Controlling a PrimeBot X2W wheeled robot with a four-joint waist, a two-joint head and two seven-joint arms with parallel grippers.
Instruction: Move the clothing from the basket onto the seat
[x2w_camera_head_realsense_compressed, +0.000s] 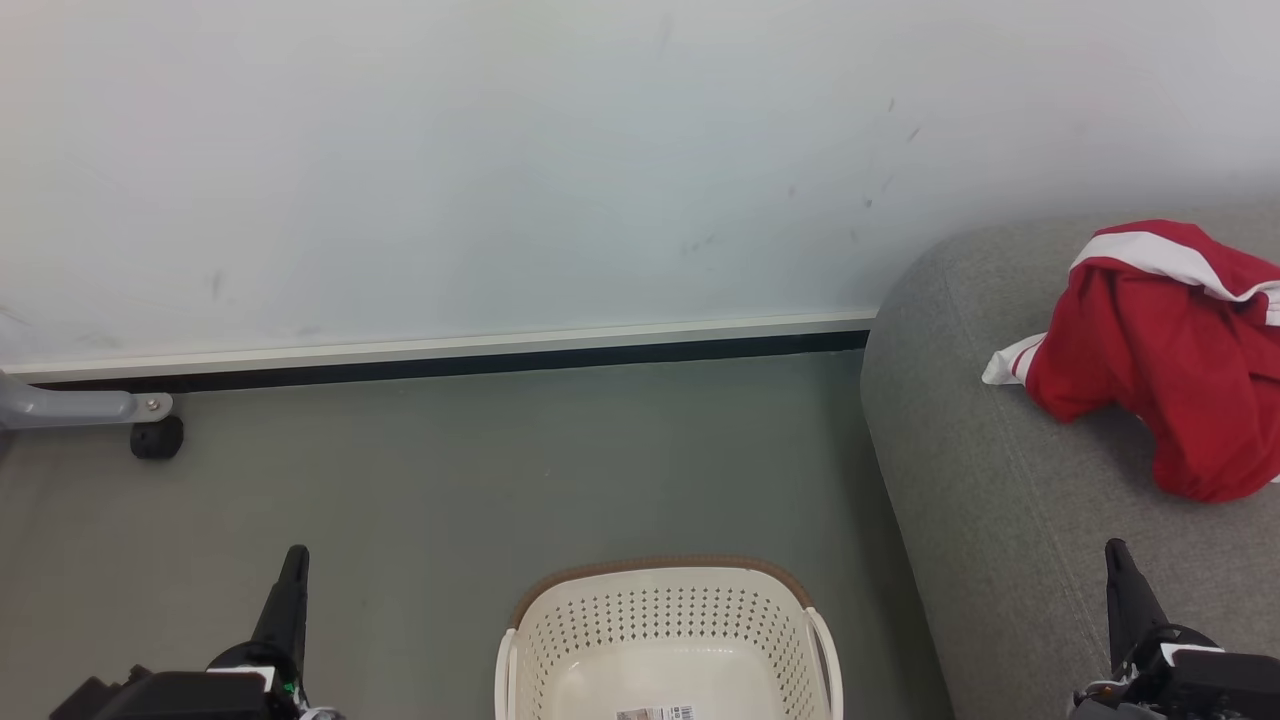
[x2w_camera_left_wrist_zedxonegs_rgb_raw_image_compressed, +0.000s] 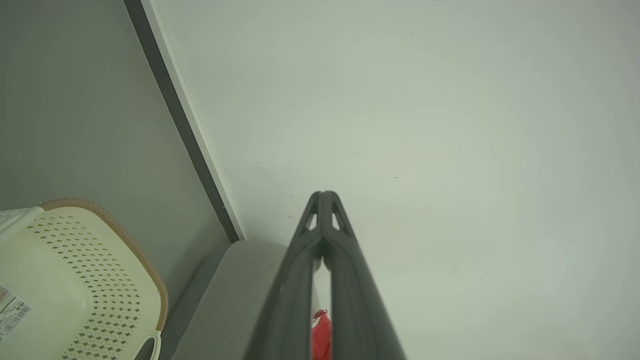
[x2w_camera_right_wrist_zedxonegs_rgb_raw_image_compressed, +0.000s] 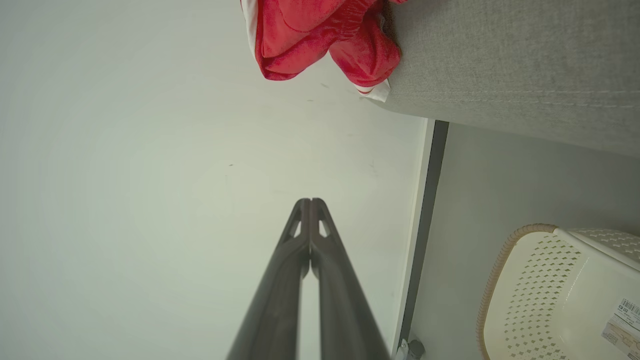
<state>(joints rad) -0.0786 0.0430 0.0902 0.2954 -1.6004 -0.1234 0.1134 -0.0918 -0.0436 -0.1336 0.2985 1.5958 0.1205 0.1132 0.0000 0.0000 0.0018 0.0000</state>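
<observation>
**Basket Bare, Garment on Sofa**

Left gripper (x2w_camera_head_realsense_compressed: 297, 553): long dark fingers clenched on nothing, parked low. Small cream-white perforated plastic basket (x2w_camera_head_realsense_compressed: 660, 610) with brown woven-look rim: visible bottom bare but for a label (x2w_camera_head_realsense_compressed: 655, 713) (near half was cut off). Large light grey woven-fabric sofa (x2w_camera_head_realsense_compressed: 980, 500): bore the crumpled bright red, white-striped garment (x2w_camera_head_realsense_compressed: 1160, 370), its right side cropped from view. Right gripper (x2w_camera_head_realsense_compressed: 1115, 548): likewise clenched, empty; both apparently idled because the transfer looked done.

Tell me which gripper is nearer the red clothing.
Right. The right gripper is at the seat, close to the clothing; the left gripper is over the floor, beyond the basket.
</observation>
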